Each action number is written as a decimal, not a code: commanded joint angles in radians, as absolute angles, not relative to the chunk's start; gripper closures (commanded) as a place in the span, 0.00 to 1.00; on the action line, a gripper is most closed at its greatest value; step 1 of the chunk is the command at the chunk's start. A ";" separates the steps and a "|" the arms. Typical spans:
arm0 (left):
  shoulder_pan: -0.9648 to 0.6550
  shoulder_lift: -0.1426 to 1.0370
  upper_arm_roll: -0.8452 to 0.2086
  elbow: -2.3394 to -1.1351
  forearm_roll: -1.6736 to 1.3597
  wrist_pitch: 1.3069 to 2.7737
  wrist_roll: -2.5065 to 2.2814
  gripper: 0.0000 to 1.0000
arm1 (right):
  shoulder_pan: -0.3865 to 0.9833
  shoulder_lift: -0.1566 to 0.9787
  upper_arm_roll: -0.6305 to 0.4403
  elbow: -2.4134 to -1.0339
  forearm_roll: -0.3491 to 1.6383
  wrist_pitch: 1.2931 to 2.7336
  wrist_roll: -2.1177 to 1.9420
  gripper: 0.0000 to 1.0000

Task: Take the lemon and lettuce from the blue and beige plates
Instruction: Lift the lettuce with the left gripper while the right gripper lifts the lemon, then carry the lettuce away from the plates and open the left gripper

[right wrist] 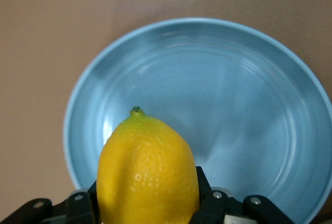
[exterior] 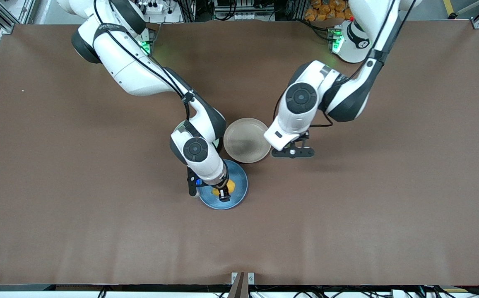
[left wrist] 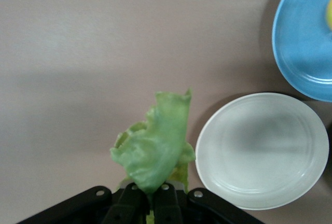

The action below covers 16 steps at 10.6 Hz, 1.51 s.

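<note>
My right gripper is shut on the yellow lemon over the blue plate. In the right wrist view the lemon fills the jaws of that gripper, with the blue plate below it. My left gripper is beside the empty beige plate, toward the left arm's end of the table. In the left wrist view that gripper is shut on a green lettuce leaf over the bare table beside the beige plate. The lettuce is hidden in the front view.
The brown table stretches wide around both plates. The blue plate shows in the left wrist view next to the beige one. The two plates lie close together mid-table, the blue one nearer the front camera.
</note>
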State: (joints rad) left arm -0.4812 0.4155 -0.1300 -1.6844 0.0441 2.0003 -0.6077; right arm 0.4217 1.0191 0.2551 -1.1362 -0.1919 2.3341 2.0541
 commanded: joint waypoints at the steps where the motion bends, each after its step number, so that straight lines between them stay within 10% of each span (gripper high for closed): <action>1: -0.431 0.350 -0.138 -1.736 0.061 2.002 -0.571 1.00 | 0.390 0.962 0.284 -1.146 -0.198 2.252 1.966 0.93; 16: -0.097 0.367 -0.133 -1.703 0.115 2.082 -0.129 1.00 | -0.033 0.324 0.308 -1.813 -0.110 2.031 0.590 0.86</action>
